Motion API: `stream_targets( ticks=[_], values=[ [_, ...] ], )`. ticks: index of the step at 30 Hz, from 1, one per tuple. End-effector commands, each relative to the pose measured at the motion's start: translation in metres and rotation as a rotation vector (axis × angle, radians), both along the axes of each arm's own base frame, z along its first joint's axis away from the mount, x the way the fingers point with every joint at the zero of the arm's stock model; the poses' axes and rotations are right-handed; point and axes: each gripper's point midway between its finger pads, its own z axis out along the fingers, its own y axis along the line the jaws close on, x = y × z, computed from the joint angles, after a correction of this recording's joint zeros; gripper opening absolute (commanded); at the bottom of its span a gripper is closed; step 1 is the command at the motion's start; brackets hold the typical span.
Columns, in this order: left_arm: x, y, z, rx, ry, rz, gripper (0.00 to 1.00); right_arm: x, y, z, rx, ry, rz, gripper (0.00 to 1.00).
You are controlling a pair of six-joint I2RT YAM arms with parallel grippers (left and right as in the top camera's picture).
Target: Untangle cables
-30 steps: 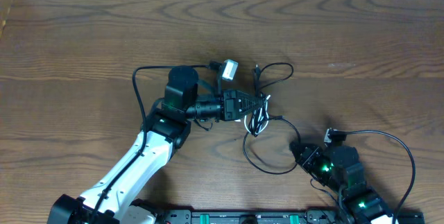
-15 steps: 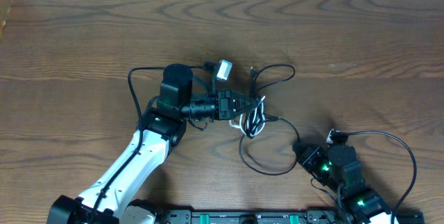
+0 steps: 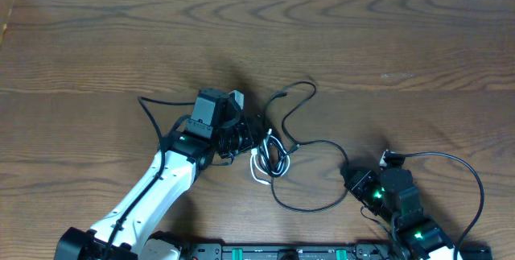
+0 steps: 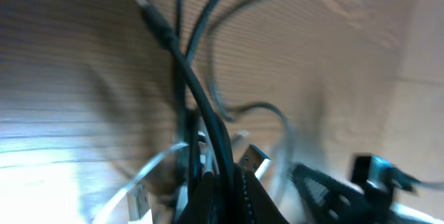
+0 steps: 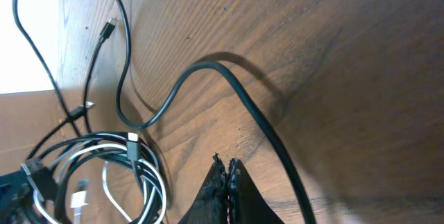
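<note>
Left gripper (image 4: 223, 182) is clamped tight on a thin black rubber cable (image 4: 198, 92), right at the knot of looped black and white cords (image 3: 272, 151) mid-table. A thin white cable (image 3: 257, 173) curls out below it. Right gripper (image 5: 226, 172) sits closed and empty, low on the brown wooden table (image 3: 402, 43), with a wide black cable loop (image 5: 243, 102) sweeping just beside it. This looks like the pulling-apart step. Next, the right should open and pin that loop while the left draws away.
</note>
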Motion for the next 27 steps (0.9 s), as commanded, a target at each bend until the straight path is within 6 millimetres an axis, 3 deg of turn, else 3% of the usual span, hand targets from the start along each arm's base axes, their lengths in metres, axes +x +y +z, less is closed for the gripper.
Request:
stream_targets(
  ticks=[1, 7, 17, 22, 25, 27],
  values=[
    [0.014, 0.015, -0.001, 0.089, -0.057, 0.061, 0.08, 0.003, -0.004, 0.001, -0.039, -0.032, 0.004, 0.01],
    [0.017, 0.013, 0.002, 0.053, -0.027, 0.119, 0.08, 0.014, 0.003, 0.026, -0.1, -0.134, 0.085, 0.04],
    [0.022, 0.007, 0.01, -0.018, 0.011, 0.186, 0.08, 0.014, -0.004, 0.074, -0.2, -0.071, 0.103, 0.18],
    [0.014, -0.021, 0.023, -0.093, -0.018, 0.09, 0.08, 0.007, 0.009, 0.079, -0.141, -0.059, 0.172, 0.29],
    [0.01, -0.039, 0.032, -0.122, -0.061, 0.038, 0.08, -0.001, 0.014, 0.076, -0.123, -0.03, 0.206, 0.43],
    [0.007, -0.049, 0.037, -0.137, -0.084, 0.009, 0.08, -0.006, 0.017, 0.073, -0.109, -0.008, 0.227, 0.47]
  ],
)
